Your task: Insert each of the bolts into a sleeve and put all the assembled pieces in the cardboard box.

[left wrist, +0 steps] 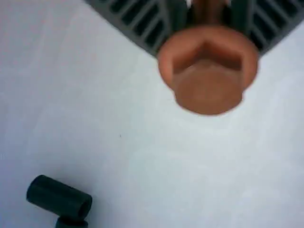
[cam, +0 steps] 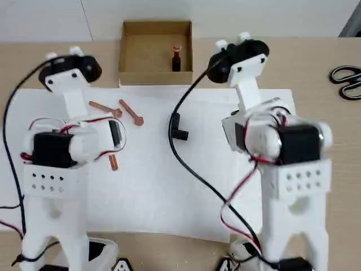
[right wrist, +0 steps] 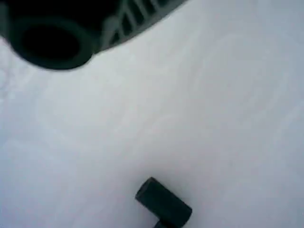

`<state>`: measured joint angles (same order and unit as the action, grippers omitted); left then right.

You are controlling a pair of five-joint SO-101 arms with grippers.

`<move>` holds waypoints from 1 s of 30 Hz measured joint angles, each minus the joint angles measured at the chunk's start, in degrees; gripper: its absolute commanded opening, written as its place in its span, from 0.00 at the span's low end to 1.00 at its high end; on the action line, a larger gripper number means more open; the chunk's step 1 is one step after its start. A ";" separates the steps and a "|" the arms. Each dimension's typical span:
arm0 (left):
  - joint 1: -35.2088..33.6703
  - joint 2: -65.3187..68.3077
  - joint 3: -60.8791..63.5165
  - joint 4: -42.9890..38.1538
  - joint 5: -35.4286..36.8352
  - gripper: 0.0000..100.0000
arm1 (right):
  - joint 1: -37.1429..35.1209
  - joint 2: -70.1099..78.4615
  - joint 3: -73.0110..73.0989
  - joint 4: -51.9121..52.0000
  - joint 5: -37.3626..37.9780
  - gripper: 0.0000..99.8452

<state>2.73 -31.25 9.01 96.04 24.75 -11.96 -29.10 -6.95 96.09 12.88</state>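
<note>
Left wrist view showed the left gripper (left wrist: 209, 12) pinched on the shank of a copper bolt (left wrist: 207, 71), held above the white paper (left wrist: 142, 156). Right wrist view showed the right gripper (right wrist: 80, 23) apparently clamped on a black sleeve (right wrist: 47, 42), its bore open. Two spare sleeves (cam: 179, 127) lay touching on the paper. Two loose bolts (cam: 131, 112) lay near the cardboard box (cam: 127, 51), which held one assembled piece (cam: 176, 59). Parts appeared light, rigid and smooth, so they could slip; grip the shank and the sleeve wall, leaving tip and bore free
</note>
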 measured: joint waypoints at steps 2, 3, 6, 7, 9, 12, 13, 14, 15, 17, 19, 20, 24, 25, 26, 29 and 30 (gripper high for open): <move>-0.62 -0.97 2.11 -2.11 0.44 0.00 | 0.00 -2.55 2.46 0.00 0.00 0.00; -1.14 -1.23 2.37 -3.08 0.62 0.00 | -0.09 -3.87 4.48 0.00 0.00 0.00; -1.76 -1.85 2.81 -6.15 0.79 0.00 | -0.18 -6.95 11.16 0.00 0.00 0.00; -1.58 -1.93 2.81 -6.95 0.88 0.00 | -0.18 -8.00 13.10 0.00 0.00 0.00; -1.58 -1.93 2.81 -8.26 0.97 0.00 | -0.18 -10.11 16.09 0.00 -0.18 0.00; -0.35 -1.93 2.90 -9.67 0.97 0.00 | -0.18 -14.07 18.90 -0.79 -0.18 0.00; 0.09 -1.93 2.90 -10.11 0.97 0.00 | -0.26 -15.47 20.22 -2.02 -0.18 0.00; 0.62 -1.93 2.90 -10.81 0.97 0.00 | -0.26 -16.88 21.80 -3.43 -0.18 0.00; 1.14 -1.93 2.90 -11.60 0.97 0.00 | -0.26 -18.29 23.65 -4.92 -0.18 0.00; 2.37 -1.93 2.90 -13.27 0.97 0.00 | -0.26 -21.10 28.04 -8.26 -0.18 0.00; 3.78 -1.93 2.90 -14.15 0.97 0.00 | -0.26 -24.00 33.41 -12.48 -0.18 0.00; 4.57 -1.93 2.90 -14.51 0.97 0.00 | -0.26 -25.49 36.31 -14.86 -0.18 0.00; 5.71 -1.93 2.90 -16.79 4.48 0.00 | -0.26 -31.91 48.26 -24.79 -0.35 0.00; 5.80 -1.93 2.90 -17.67 5.98 0.00 | -0.26 -33.76 51.16 -26.99 -1.05 0.00; 5.80 -1.93 2.90 -18.46 7.21 0.00 | -0.26 -35.69 53.98 -29.10 -2.55 0.00; 5.80 -1.93 2.90 -20.22 9.49 0.00 | -2.11 -42.55 61.45 -33.14 -9.23 0.00; 5.80 -1.93 2.90 -20.57 9.76 0.00 | -3.25 -45.36 63.65 -33.67 -11.08 0.00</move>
<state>8.53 -33.19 11.91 75.47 34.51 -15.21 -74.46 56.70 62.42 1.80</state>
